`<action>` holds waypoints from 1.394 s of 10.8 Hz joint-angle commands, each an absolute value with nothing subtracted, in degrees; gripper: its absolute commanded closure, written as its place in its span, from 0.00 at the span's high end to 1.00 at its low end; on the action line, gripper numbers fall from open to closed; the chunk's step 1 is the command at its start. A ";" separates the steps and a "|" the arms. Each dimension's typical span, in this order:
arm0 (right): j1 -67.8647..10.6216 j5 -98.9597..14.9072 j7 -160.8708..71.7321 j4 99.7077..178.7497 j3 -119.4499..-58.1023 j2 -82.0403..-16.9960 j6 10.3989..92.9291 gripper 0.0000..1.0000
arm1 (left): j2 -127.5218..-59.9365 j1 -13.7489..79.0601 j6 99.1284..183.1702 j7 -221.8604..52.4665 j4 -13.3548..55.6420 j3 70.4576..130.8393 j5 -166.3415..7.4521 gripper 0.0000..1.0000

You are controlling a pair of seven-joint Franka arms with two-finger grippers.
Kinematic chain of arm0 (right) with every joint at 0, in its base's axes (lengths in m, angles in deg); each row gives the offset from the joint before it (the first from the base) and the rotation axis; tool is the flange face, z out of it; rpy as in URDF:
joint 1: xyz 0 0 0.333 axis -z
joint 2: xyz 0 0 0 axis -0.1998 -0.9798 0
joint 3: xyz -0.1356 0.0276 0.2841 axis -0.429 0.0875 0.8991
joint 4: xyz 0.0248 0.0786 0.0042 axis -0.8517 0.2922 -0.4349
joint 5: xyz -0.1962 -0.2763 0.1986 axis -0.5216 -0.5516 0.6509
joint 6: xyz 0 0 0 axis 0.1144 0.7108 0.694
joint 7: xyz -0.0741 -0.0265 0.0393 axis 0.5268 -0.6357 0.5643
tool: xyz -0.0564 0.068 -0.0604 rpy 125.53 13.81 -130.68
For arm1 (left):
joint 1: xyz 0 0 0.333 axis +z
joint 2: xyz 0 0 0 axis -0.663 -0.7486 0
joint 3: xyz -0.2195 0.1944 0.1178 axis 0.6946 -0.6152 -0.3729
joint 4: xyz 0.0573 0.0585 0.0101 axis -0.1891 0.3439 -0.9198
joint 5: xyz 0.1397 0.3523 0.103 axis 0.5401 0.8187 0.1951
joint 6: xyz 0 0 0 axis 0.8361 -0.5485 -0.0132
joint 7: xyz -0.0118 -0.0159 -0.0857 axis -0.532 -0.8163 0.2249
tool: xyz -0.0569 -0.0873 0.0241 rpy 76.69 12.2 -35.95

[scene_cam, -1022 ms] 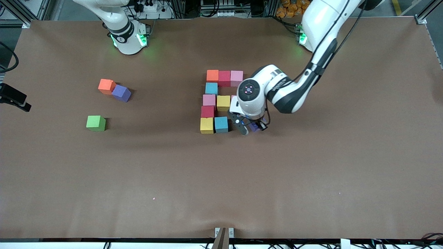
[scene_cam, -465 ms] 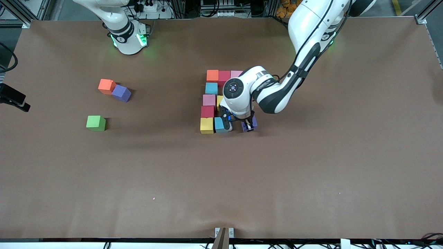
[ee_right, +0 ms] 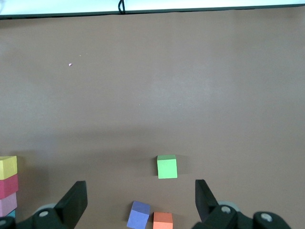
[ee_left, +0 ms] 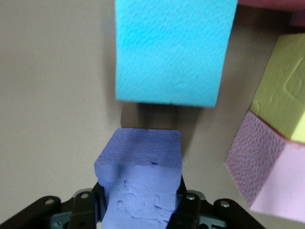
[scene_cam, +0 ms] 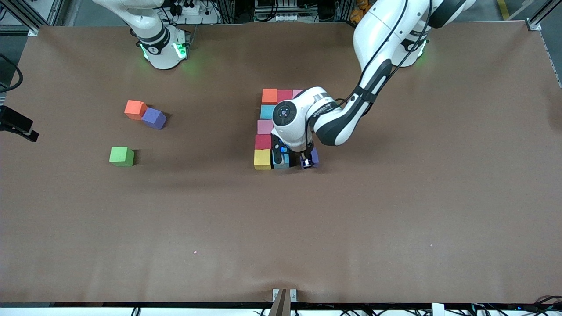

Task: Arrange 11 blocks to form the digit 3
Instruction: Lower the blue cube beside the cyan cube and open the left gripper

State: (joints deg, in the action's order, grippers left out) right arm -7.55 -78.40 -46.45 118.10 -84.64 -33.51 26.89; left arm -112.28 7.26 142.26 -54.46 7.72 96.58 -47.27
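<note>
Front: left gripper (scene_cam: 306, 163) low at the near end of the digit 3 (scene_cam: 274, 127), pinching a purple block (scene_cam: 313, 156) just beside the blue block (scene_cam: 282, 160) of the nearest row, toward the left arm's end. Yellow block (scene_cam: 262, 159) next to blue at that row's other end; red (scene_cam: 263, 141) and pink (scene_cam: 265, 126) farther up that edge. Top row orange (scene_cam: 269, 95), red, pink, partly under the arm. Loose orange cube (scene_cam: 135, 109) touching a loose purple cube (scene_cam: 154, 118) toward the right arm's end; green cube (scene_cam: 121, 156) nearer the camera than those.

Left wrist: fingers (ee_left: 186, 206) clamped on the purple block (ee_left: 143, 179), narrow gap to the blue block (ee_left: 174, 50). Yellow (ee_left: 283, 98) and pink (ee_left: 267, 169) blocks beside.

Right wrist: right gripper (ee_right: 138, 202) spread wide, empty, high over the table, waiting. Green cube (ee_right: 167, 166) and the loose pair in sight.
</note>
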 commanded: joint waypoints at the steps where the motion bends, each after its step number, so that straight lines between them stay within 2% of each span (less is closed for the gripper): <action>1: -7.48 -79.58 -46.96 117.64 -84.56 -33.44 27.01 1.00 | -114.16 5.32 142.46 -53.11 4.05 95.59 -46.37 0.06; 15: -7.22 -79.58 -46.96 117.46 -84.91 -33.26 27.01 1.00 | -116.18 4.62 145.71 -46.17 3.26 95.68 -46.28 0.07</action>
